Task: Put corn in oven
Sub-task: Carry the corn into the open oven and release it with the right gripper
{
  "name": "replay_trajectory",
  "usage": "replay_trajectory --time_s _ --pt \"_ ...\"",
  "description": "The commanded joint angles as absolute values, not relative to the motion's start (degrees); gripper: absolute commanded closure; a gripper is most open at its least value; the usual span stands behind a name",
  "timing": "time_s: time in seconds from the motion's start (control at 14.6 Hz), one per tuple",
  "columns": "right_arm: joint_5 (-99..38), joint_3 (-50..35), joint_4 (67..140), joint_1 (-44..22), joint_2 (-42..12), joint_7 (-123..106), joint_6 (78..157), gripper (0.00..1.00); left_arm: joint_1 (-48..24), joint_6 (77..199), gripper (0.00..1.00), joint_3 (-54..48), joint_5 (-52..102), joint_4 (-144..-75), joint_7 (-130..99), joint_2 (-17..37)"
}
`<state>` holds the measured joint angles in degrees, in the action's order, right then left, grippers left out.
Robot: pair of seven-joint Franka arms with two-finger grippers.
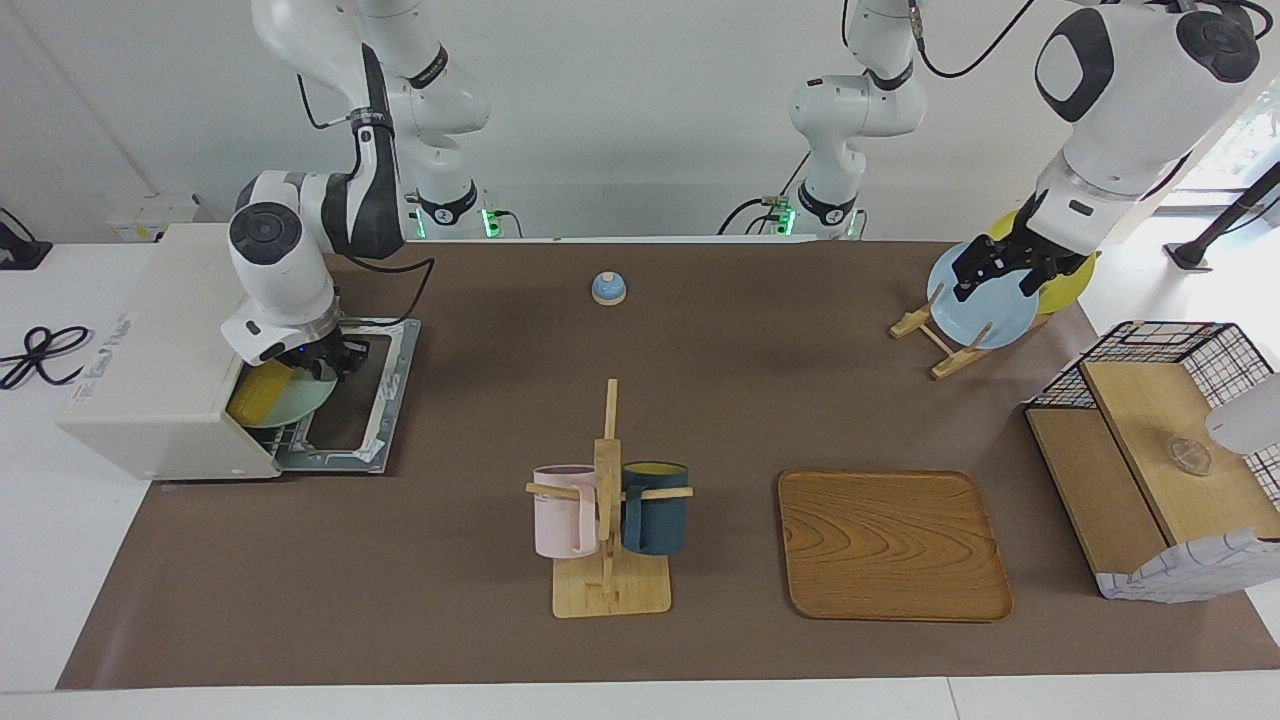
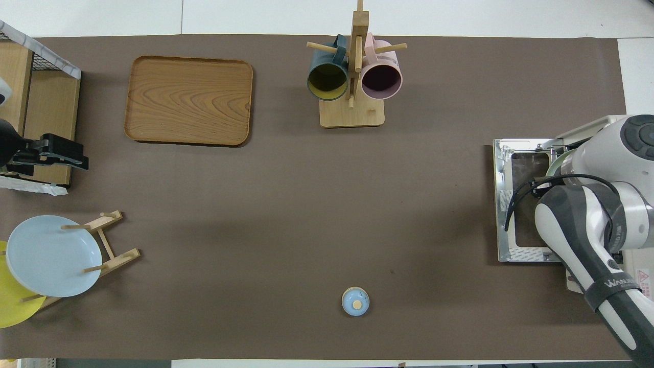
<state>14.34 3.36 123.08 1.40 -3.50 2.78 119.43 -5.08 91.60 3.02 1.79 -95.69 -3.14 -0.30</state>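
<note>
Desk (image 1: 420,560) inventory, by count:
- Oven (image 1: 150,370), off-white, door dropped open: 1, left of frame.
- Corn (image 1: 258,396): 1, inside the oven on 1 pale green plate (image 1: 300,402).
- Mugs: 2, one pink mug (image 1: 565,510) and one dark teal mug (image 1: 655,508), on 1 wooden mug stand (image 1: 610,590).
- Wooden tray (image 1: 893,545): 1.
- Racked plates: 2, one light blue plate (image 1: 985,310) and one yellow plate (image 1: 1065,285), in 1 wooden plate rack (image 1: 925,330).
- Wire-and-wood basket (image 1: 1160,450): 1.
- Small blue knobbed lid (image 1: 608,288): 1.
- Robot arms: 2.
</note>
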Motion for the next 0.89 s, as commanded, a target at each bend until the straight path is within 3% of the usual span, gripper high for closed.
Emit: replay_trajectory --time_s 0.0,0.41,0.48,0.55,0.82 --pt "12.3 2.4 123.8 2.3 -2.8 1.5 120.5 0.62 -5.0 91.4 0.0 3.0 0.9 -96.2 -3.0 -1.1" --pt "11.6 1.8 111.5 -1.2 -6.1 1.7 107.4 0.64 -5.0 91.4 0.0 3.0 0.9 -96.2 -3.0 -1.2" --pt "11.0 1.8 111.3 -1.9 -6.2 2.0 107.4 0.76 -5.0 91.4 0.0 3.0 0.9 -96.2 -3.0 -1.2" --pt "8.4 1.8 111.9 -2.9 -6.2 2.4 108.4 1.0 -5.0 91.4 0.0 2.9 0.9 -96.2 -3.0 -1.2" --pt "4.1 1.8 121.5 -6.8 -5.2 7.3 121.9 1.0 -5.0 91.4 0.0 3.0 0.9 -96.2 -3.0 -1.2"
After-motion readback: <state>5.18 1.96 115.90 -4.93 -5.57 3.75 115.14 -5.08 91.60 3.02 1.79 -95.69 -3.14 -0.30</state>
